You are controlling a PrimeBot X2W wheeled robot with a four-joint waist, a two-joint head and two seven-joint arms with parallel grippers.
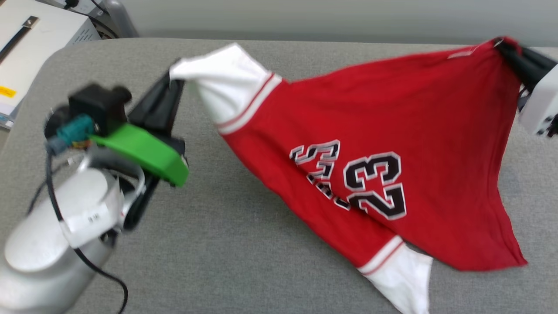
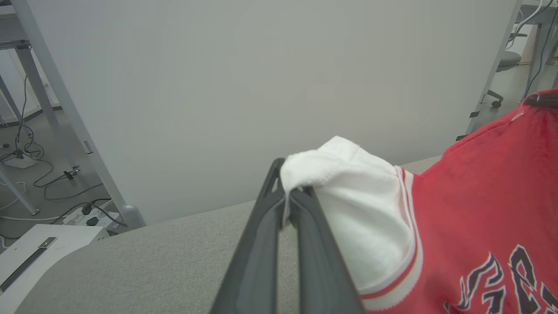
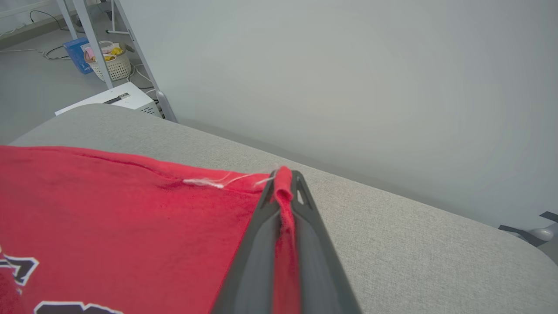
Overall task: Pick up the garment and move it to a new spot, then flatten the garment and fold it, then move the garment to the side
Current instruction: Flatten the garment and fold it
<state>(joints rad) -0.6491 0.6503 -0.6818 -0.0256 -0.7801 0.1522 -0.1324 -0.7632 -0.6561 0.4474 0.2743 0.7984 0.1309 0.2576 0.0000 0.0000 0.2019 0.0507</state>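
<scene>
The garment (image 1: 392,131), a red jersey with white sleeves and "23" lettering, hangs stretched above the grey table (image 1: 218,244) between both arms. My left gripper (image 1: 172,80) is shut on the tip of one white sleeve (image 2: 348,187), seen close up between the dark fingers (image 2: 261,244). My right gripper (image 1: 501,43) is shut on a red edge of the garment (image 3: 130,209) at the far right; the cloth is pinched between its fingers (image 3: 257,244). The other white sleeve (image 1: 405,279) and the lower hem trail on the table near the front.
A white cabinet (image 1: 26,43) stands beyond the table's far left corner. A pale wall panel (image 2: 261,87) runs along the far edge. On the floor past it are cables (image 2: 26,152) and a basket (image 3: 109,61).
</scene>
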